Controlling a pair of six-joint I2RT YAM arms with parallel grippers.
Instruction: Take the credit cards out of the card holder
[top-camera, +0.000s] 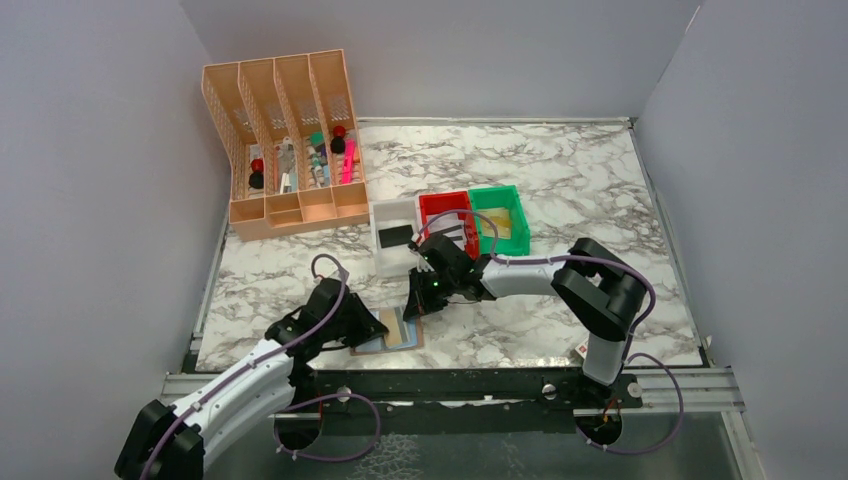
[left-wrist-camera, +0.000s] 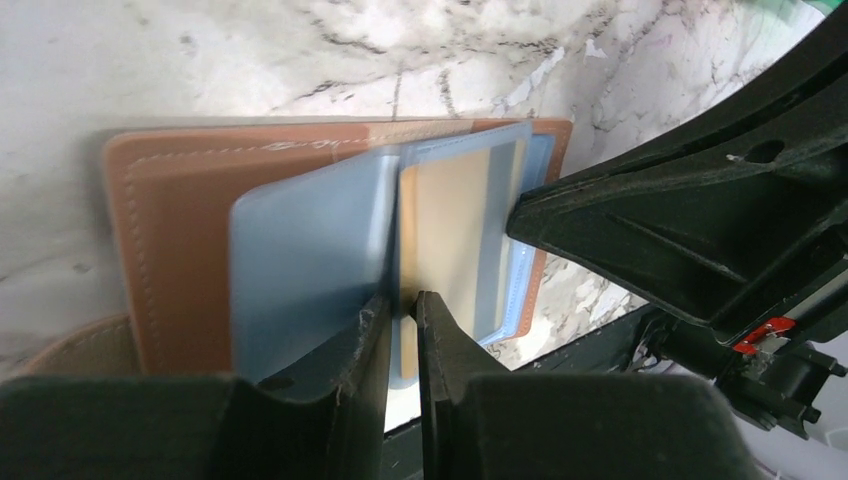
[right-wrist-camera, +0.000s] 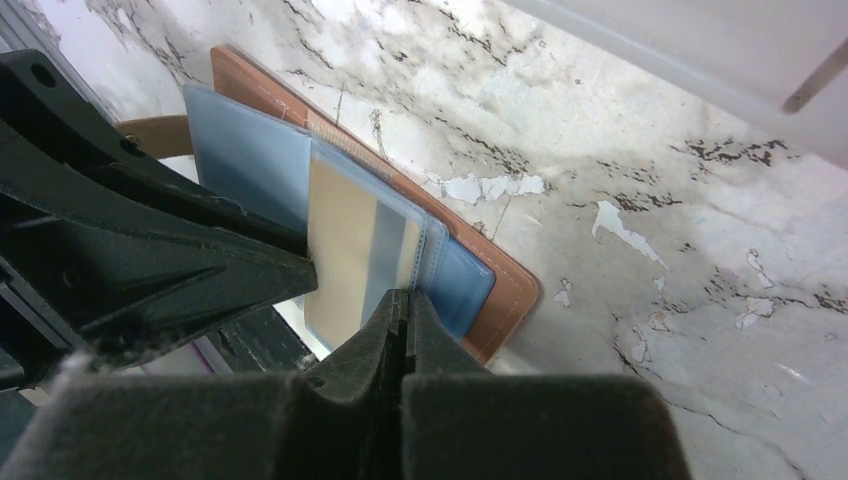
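**Top view.** Marble table (top-camera: 560, 180) inside grey walls. A peach file organiser (top-camera: 285, 150) stands at the far left, and white (top-camera: 392, 215), red (top-camera: 445, 205) and green (top-camera: 500, 195) bins sit mid-table. The card holder (top-camera: 380, 345) lies open at the near edge, left of centre. The left gripper (top-camera: 372, 325) is on its left side and the right gripper (top-camera: 418, 305) just beyond its right side.

**Left wrist view.** The holder's brown cover is flat on the marble with the blue-grey leaves lifted. My left claw is nearly closed, pinching the near edge of a blue leaf. One tan credit card (left-wrist-camera: 450, 230) sits in a clear sleeve to the right of that pinch.

**Right wrist view.** The right fingers are pressed together, their tips at the near edge of the card's sleeve. I cannot tell whether a card edge is caught between them.

**Assessment.** The step in hand is extracting this card, and it is not yet out. The next move calls for a confirmed pinch on the card alone. Then I draw it straight out along the sleeve while the left claw anchors the holder.
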